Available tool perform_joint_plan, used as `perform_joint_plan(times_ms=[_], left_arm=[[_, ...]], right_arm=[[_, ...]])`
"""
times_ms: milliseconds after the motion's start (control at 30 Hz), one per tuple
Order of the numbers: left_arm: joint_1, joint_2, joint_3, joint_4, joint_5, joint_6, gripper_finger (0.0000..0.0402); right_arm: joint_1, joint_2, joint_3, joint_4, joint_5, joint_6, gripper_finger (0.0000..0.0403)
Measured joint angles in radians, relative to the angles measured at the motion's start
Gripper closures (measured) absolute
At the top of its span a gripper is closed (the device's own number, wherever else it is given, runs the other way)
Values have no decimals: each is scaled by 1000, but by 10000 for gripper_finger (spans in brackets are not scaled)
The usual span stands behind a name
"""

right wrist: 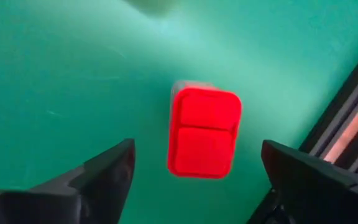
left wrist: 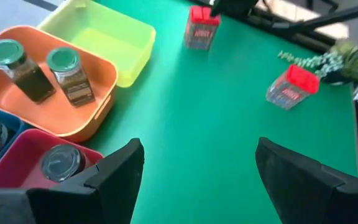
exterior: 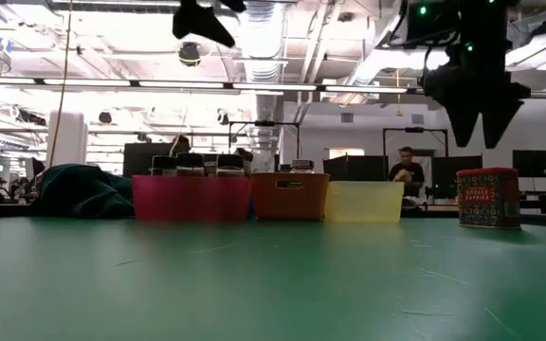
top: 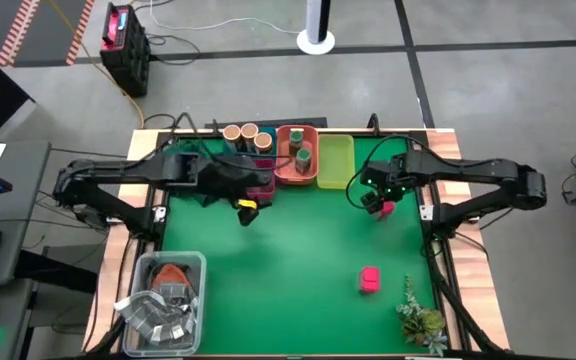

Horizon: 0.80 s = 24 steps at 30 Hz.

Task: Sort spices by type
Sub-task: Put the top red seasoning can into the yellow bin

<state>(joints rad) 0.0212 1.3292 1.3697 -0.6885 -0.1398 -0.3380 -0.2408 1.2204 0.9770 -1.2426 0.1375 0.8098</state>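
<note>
A red-topped spice box (right wrist: 204,132) stands upright on the green mat near the table's right edge. My right gripper (right wrist: 194,183) hangs over it, pointing down and open, with its fingers standing either side of the box and clear of it. A second red-topped box (top: 370,279) stands nearer the front. Two green-lidded jars (left wrist: 42,71) stand in the orange tray (left wrist: 98,115), a dark-lidded jar (left wrist: 61,163) stands in the magenta tray (left wrist: 17,155), and tan-topped jars (top: 248,134) stand at the back. My left gripper (left wrist: 197,180) is open and empty, held above the mat by the magenta tray.
The yellow-green tray (top: 335,162) stands beside the orange one with nothing in it. A clear tub of grey packets (top: 163,300) sits at the front left and a green plant sprig (top: 418,315) at the front right. The table's dark frame (right wrist: 347,124) runs close to the right-hand box.
</note>
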Motion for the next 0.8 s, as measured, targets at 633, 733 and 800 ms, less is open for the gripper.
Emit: perform_joint_plan(times_ms=[633,733,800], left_arm=[[12,-93,0,-131,-48,46,105],[18,-92,0,-127,-51,58,105],[19,-92,0,-121,-52,64,109]], right_arm=[[-127,44,-124,152,-143,-59,25],[-142,44,-161,179,-166,-54,43],[-143,44,-175,184,-167,-44,57]])
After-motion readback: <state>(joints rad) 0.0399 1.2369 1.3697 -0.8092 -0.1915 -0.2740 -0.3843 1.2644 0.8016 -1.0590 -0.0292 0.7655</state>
